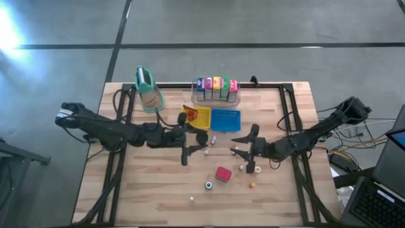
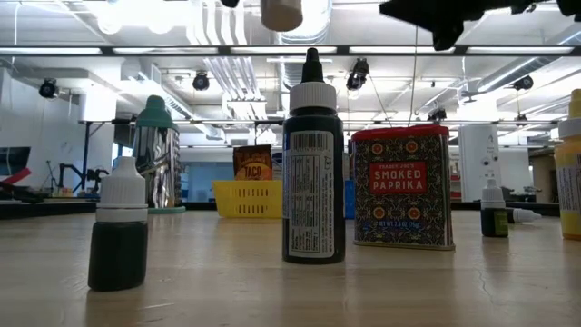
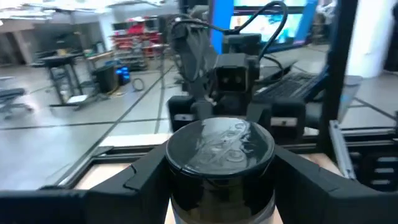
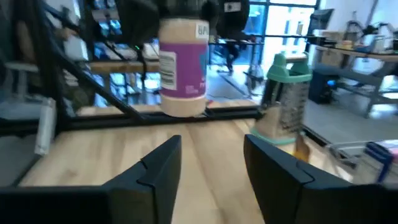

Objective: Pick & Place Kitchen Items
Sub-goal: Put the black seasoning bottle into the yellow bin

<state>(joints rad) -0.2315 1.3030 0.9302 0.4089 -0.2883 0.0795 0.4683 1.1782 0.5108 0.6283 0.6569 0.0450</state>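
The desk (image 1: 152, 190) is pale blond wood with a black frame, and on it stand a clear bin (image 1: 216, 96) of blue, pink, yellow, green and red cartons (image 1: 216, 88), a yellow tray (image 1: 199, 116) and a blue tray (image 1: 226, 120). The paprika tin (image 2: 402, 187) is red with gold patterning and white lettering. The silver grater (image 4: 280, 106) has a teal top, and the jar (image 4: 182, 65) is cream with a purple label.

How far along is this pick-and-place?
Done: colourful cartons stand in the clear bin, an orange pouch in the yellow tray. In hand: the left gripper holds a jar off the table; the right gripper is open, empty. Left: the red tin and small bottles on the table.
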